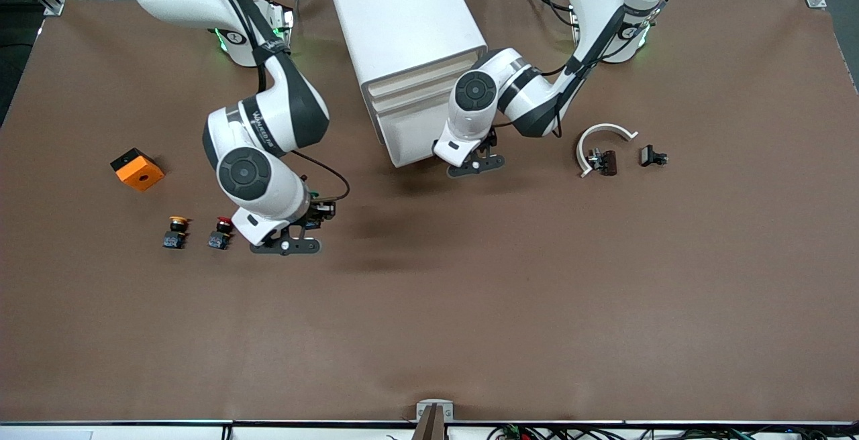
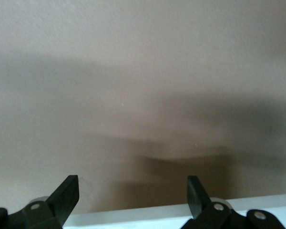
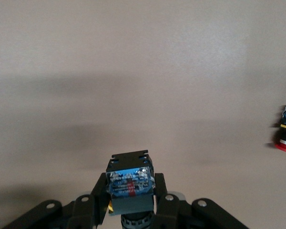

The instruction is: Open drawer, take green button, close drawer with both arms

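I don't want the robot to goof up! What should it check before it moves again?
1. Right gripper shut on a button, over the table: ok.
2. Held button's cap is green: cannot tell, the cap is hidden.
3. Left gripper open, in front of the drawers: ok.
4. Drawers fully shut: cannot tell from these views.
5. Room around the held button: not ok, the red button stands close beside the right gripper, so lower with care.
6. Yellow button out of the way: ok, it sits farther from the right gripper than the red one.
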Controlling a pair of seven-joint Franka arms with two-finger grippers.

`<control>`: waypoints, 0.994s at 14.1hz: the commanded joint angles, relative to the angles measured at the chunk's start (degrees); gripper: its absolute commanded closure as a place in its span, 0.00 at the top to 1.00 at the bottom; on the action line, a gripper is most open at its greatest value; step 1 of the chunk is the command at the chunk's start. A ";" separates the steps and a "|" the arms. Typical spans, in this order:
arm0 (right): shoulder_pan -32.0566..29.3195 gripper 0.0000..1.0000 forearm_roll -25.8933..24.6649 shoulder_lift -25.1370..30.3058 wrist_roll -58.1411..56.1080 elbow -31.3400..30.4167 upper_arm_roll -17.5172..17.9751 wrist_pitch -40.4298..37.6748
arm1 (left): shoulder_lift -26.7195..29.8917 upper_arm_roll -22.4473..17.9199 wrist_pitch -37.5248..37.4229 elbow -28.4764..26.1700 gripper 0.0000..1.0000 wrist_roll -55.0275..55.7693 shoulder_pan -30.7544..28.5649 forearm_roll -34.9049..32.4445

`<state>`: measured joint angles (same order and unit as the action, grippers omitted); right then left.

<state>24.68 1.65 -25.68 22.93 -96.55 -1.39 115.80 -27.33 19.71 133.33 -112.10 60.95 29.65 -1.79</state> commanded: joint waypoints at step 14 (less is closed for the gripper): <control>-14.22 0.00 -5.95 5.29 -2.36 -23.25 1.12 25.97 | -4.04 8.50 0.61 -0.93 1.00 3.03 -0.12 1.18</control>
<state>12.46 -3.20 -22.32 20.73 -117.72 -1.42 141.20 -30.74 26.68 133.36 -112.76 63.42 29.76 -1.62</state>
